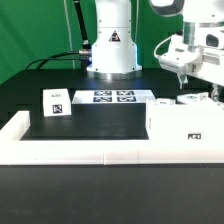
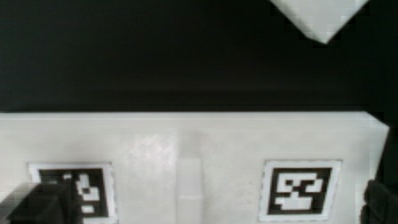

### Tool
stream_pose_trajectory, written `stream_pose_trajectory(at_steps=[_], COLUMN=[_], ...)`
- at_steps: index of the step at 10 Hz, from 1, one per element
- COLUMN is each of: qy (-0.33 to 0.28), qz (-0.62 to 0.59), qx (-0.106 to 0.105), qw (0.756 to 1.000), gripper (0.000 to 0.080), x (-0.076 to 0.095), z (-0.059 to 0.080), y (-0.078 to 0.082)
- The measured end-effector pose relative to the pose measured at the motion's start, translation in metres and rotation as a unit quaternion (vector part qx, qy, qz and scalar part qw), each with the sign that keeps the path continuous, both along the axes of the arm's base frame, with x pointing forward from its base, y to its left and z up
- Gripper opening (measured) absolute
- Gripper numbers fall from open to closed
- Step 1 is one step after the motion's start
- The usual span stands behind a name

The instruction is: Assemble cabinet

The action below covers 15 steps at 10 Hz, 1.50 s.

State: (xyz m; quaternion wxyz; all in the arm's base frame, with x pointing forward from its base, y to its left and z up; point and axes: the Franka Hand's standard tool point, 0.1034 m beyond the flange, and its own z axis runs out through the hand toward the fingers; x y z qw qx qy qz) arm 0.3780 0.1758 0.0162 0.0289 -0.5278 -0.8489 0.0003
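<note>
The large white cabinet box (image 1: 185, 128) stands at the exterior view's right, against the front rail, with a small tag on its front. Small white parts (image 1: 190, 98) lie just behind it. A white tagged block (image 1: 55, 102) stands at the exterior view's left on the black mat. My gripper (image 1: 183, 76) hangs above the parts behind the box. In the wrist view a white cabinet part (image 2: 187, 150) with two tags fills the frame between my dark fingers (image 2: 36, 203). My gripper (image 2: 210, 203) is open and holds nothing.
The marker board (image 1: 112, 97) lies in front of the robot base (image 1: 110, 50). A low white rail (image 1: 70, 150) frames the black mat along the front and left. A white pointed piece (image 2: 320, 15) shows at the edge of the wrist view.
</note>
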Motion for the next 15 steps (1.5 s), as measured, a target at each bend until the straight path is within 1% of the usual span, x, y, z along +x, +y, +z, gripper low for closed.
stream_pose_trajectory(at_steps=[2, 4, 5, 6, 7, 8, 9, 13, 14, 15], qy=[0.002, 0.003, 0.004, 0.005, 0.005, 0.006, 0.004, 0.005, 0.004, 0.0], qz=[-0.008, -0.016, -0.016, -0.016, -0.018, -0.019, -0.02, -0.02, -0.023, -0.045], qx=[0.002, 0.002, 0.002, 0.002, 0.002, 0.002, 0.003, 0.003, 0.002, -0.001], qw=[1.0, 1.0, 1.0, 1.0, 1.0, 1.0, 1.0, 1.0, 1.0, 0.999], gripper=[0.0797, 0.054, 0.054, 0.0355, 0.0221, 0.0221, 0.0068, 0.0068, 0.0068, 0.0068], x=[0.001, 0.002, 0.001, 0.001, 0.001, 0.001, 0.002, 0.002, 0.003, 0.006], z=[-0.003, -0.004, -0.005, -0.005, -0.006, -0.006, -0.006, -0.006, -0.005, 0.001], y=[0.004, 0.007, 0.006, 0.006, 0.005, 0.004, 0.004, 0.004, 0.002, -0.008])
